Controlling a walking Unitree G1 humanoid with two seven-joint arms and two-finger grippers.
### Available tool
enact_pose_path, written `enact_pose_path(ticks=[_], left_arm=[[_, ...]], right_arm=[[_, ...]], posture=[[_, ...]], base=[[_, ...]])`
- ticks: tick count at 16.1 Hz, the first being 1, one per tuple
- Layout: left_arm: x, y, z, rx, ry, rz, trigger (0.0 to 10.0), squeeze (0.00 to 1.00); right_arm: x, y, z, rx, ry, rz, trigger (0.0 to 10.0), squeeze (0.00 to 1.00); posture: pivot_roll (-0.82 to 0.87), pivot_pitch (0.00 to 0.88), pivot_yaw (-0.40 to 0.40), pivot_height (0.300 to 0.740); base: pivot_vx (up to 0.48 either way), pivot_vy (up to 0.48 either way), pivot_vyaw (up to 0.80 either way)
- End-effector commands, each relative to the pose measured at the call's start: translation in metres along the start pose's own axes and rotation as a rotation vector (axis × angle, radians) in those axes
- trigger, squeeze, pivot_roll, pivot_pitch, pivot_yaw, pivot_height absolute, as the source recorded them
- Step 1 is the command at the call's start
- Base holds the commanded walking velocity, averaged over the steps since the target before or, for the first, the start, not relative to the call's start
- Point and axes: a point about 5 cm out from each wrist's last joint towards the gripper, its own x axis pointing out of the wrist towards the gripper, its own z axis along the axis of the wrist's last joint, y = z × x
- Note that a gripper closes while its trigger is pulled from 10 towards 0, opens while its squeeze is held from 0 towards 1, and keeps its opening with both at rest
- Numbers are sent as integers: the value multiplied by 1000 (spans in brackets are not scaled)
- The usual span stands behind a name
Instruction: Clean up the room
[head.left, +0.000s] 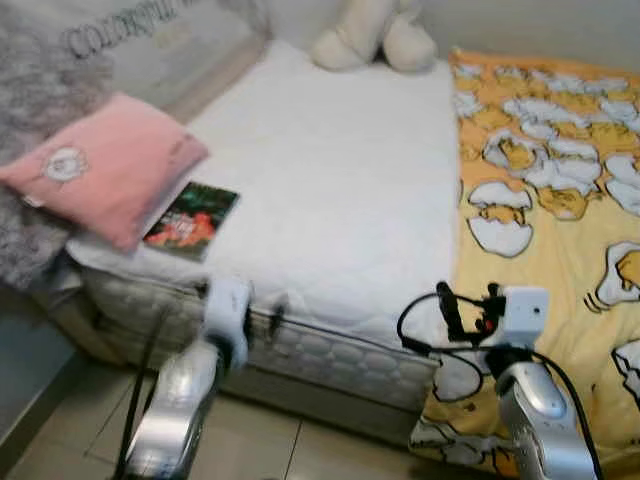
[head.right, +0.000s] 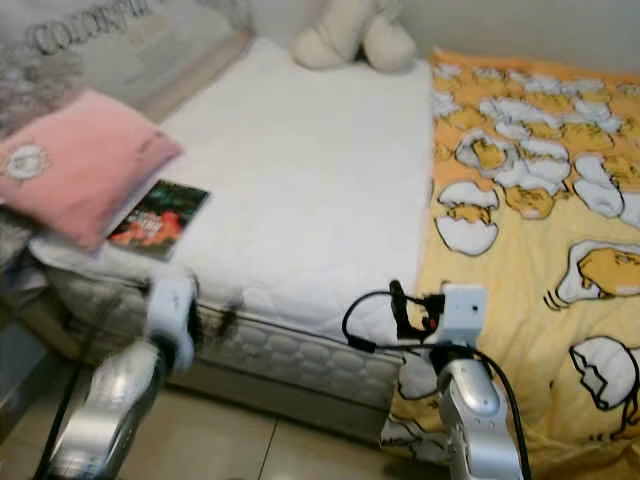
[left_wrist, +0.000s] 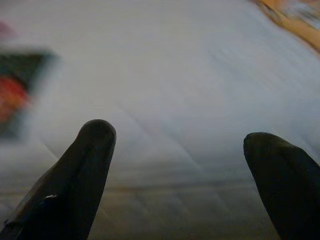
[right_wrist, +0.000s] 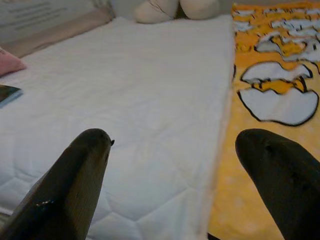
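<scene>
Over the near edge of the white mattress I'm holding the left gripper and right gripper, fingers apart, gripping nothing. Near the left gripper, a book is lying beside the pink pillow; the yellow blanket is covering the right side.

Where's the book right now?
The book lies on the white mattress near its front left corner, beside the pink pillow.
</scene>
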Motion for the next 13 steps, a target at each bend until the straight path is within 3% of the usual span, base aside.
enact_pose_path(ticks=[1,4,8,13], left_arm=[[-2,3,9,-23,-47,7,10000,0],[10,-4,32,-44,-143,49,10000,0],[16,2,37,-12,-127,143,10000,0],[12,6,39,5,-139,181,10000,0]], right_arm=[[0,-1,5,5,-12,-5,10000,561],[2,1,7,5,-18,1,10000,565],[3,2,9,6,-20,6,10000,588],[2,6,6,16,-13,20,10000,600]], posture=[[-117,0,17,740],[-116,0,8,740],[-119,0,2,740],[-109,0,0,740]], base=[[0,0,450],[0,0,452],[0,0,455],[0,0,454]])
